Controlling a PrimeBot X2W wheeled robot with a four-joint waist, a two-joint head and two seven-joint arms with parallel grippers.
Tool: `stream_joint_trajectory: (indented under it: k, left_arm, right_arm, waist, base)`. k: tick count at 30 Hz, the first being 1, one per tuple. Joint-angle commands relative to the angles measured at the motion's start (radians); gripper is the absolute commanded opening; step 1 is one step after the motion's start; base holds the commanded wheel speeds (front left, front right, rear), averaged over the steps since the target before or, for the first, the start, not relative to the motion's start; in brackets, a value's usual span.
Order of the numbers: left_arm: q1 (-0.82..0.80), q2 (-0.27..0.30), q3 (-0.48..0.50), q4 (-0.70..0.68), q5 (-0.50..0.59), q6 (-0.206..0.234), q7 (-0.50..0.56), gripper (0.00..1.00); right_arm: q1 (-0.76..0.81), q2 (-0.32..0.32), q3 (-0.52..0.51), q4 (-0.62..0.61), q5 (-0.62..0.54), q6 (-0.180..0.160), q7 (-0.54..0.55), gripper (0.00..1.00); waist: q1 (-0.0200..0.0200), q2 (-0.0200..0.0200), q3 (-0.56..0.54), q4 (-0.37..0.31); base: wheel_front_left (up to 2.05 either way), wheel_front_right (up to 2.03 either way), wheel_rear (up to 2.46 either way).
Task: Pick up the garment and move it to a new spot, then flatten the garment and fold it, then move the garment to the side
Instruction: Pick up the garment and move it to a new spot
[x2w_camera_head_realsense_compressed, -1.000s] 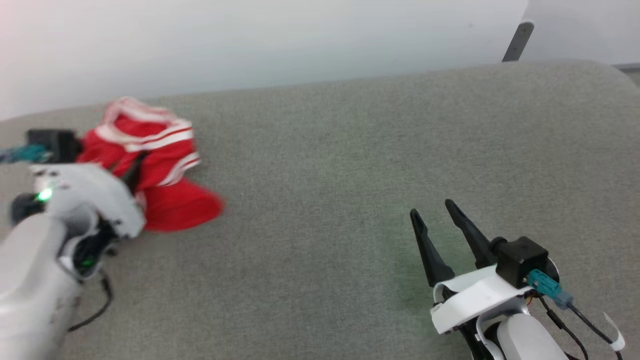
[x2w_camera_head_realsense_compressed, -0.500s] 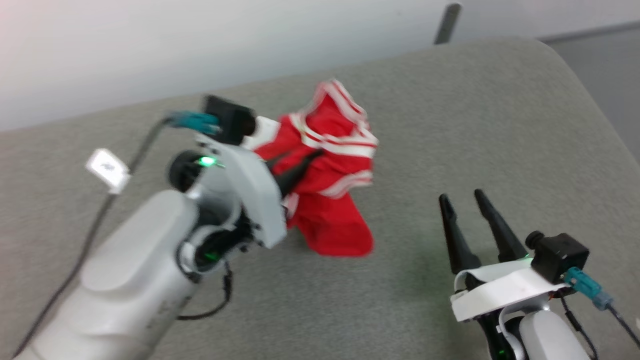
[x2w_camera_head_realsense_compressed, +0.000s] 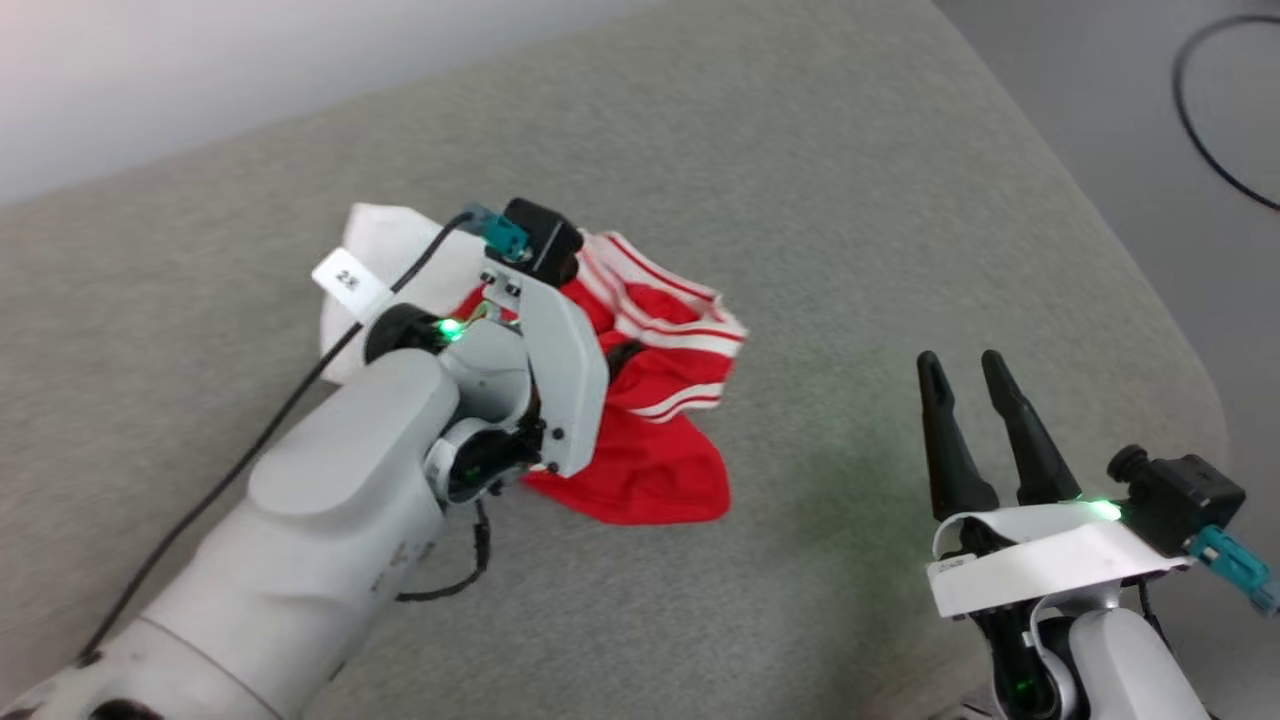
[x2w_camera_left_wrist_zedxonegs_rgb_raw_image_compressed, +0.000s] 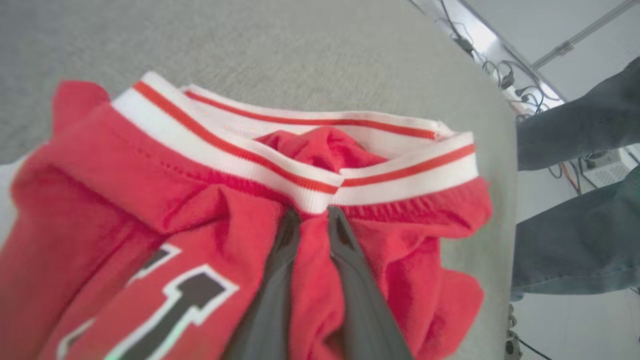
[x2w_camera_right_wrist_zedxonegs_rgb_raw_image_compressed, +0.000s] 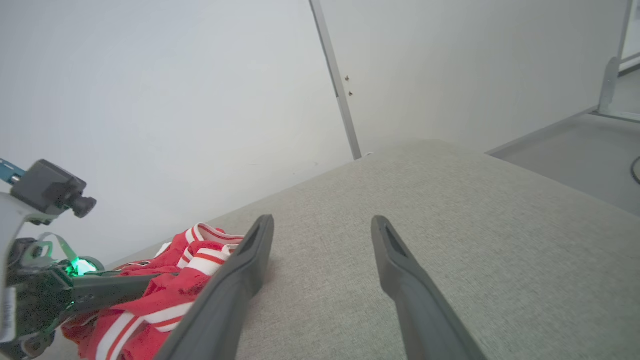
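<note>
Left gripper (x2w_camera_left_wrist_zedxonegs_rgb_raw_image_compressed: 311, 220): fingers nearly closed, pinching a red fold of the garment (x2w_camera_left_wrist_zedxonegs_rgb_raw_image_compressed: 150, 170). Right gripper (x2w_camera_head_realsense_compressed: 962, 357): fingers spread, empty, above the grey surface (x2w_camera_head_realsense_compressed: 850, 200). The garment lies bunched on the surface, nearer the right gripper than one second ago.

And here's the table (x2w_camera_head_realsense_compressed: 850, 230), a broad top covered in grey-green woven fabric, its far right corner rounded off. One thing lies on it: a crumpled red jersey shirt (x2w_camera_head_realsense_compressed: 650, 480) with white-and-red striped trim. It sits bunched left of centre, a white sleeve spilling far left, a red fold flat on the near side.
</note>
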Motion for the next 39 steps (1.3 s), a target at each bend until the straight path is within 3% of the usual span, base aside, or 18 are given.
stream_joint_trajectory:
  k: [1, 8, 12, 13, 14, 15, 16, 17, 21, 28, 33, 39]
  left_arm:
    - [-0.022, -0.004, -0.014, 0.041, 0.012, -0.009, 0.008, 0.00]
    - [-0.050, -0.020, -0.106, 0.243, 0.046, -0.017, 0.048, 0.00]
    - [-0.035, -0.012, -0.186, 0.290, 0.050, -0.017, 0.077, 0.00]
    - [-0.035, -0.007, -0.201, 0.292, 0.045, -0.017, 0.075, 0.10]
    - [-0.036, -0.002, -0.214, 0.290, 0.040, -0.017, 0.069, 0.30]
    - [-0.038, 0.005, -0.225, 0.285, 0.035, -0.017, 0.058, 0.42]
    - [-0.042, 0.012, -0.233, 0.280, 0.031, -0.017, 0.044, 0.79]
    - [-0.048, 0.019, -0.241, 0.273, 0.028, -0.017, 0.029, 1.00]
    - [-0.083, 0.025, -0.265, 0.207, 0.011, -0.019, -0.057, 1.00]
    - [-0.158, -0.013, -0.271, 0.079, -0.046, -0.022, -0.232, 1.00]
    - [-0.109, -0.001, -0.274, -0.026, -0.117, -0.022, -0.378, 1.00]
    - [0.015, 0.022, -0.266, -0.031, -0.193, -0.022, -0.573, 1.00]
  right_arm:
    - [0.005, 0.003, -0.005, -0.010, 0.015, 0.000, -0.001, 1.00]
    - [0.020, 0.003, -0.029, -0.039, 0.049, 0.000, -0.001, 1.00]
    - [0.023, 0.003, -0.032, -0.046, 0.056, 0.000, -0.001, 1.00]
    - [0.021, 0.003, -0.030, -0.046, 0.056, 0.000, -0.001, 1.00]
    - [0.016, 0.003, -0.025, -0.045, 0.053, 0.000, -0.001, 1.00]
    - [0.010, 0.004, -0.019, -0.044, 0.049, 0.000, -0.001, 1.00]
    - [0.004, 0.003, -0.012, -0.042, 0.044, 0.000, -0.001, 1.00]
    - [-0.002, 0.003, -0.003, -0.037, 0.037, 0.000, -0.001, 1.00]
    - [-0.015, 0.002, 0.010, -0.017, 0.001, 0.000, -0.001, 1.00]
    - [-0.022, 0.003, -0.017, 0.017, -0.120, 0.000, -0.001, 1.00]
    - [-0.019, 0.001, -0.044, 0.051, -0.215, 0.000, -0.001, 1.00]
    - [0.007, 0.001, -0.096, 0.096, -0.306, 0.000, -0.001, 1.00]
  waist:
    - [0.0000, -0.0001, 0.100, -0.101]
    - [0.0000, -0.0001, 0.137, -0.107]
    - [0.0000, -0.0001, 0.140, -0.107]
    - [0.0000, -0.0001, 0.140, -0.107]
    - [0.0000, -0.0001, 0.139, -0.106]
    - [0.0000, -0.0001, 0.136, -0.106]
    - [0.0000, -0.0001, 0.132, -0.105]
    - [0.0000, -0.0001, 0.125, -0.105]
    - [0.0000, -0.0001, 0.094, -0.068]
    - [0.0000, -0.0001, 0.025, 0.102]
    - [0.0000, -0.0001, -0.025, 0.237]
    - [0.0000, -0.0001, -0.082, 0.385]
  base:
    - [0.00, 0.00, 0.00]
    - [0.00, 0.00, 0.00]
    - [0.00, 0.00, 0.00]
    - [0.00, 0.00, 0.00]
    - [0.00, 0.00, 0.00]
    - [0.00, 0.00, 0.00]
    - [0.00, 0.00, 0.00]
    - [0.00, 0.00, 0.00]
    - [0.00, 0.00, 0.00]
    - [0.00, 0.00, 0.00]
    - [0.00, 0.00, 0.00]
    - [0.00, 0.00, 0.00]
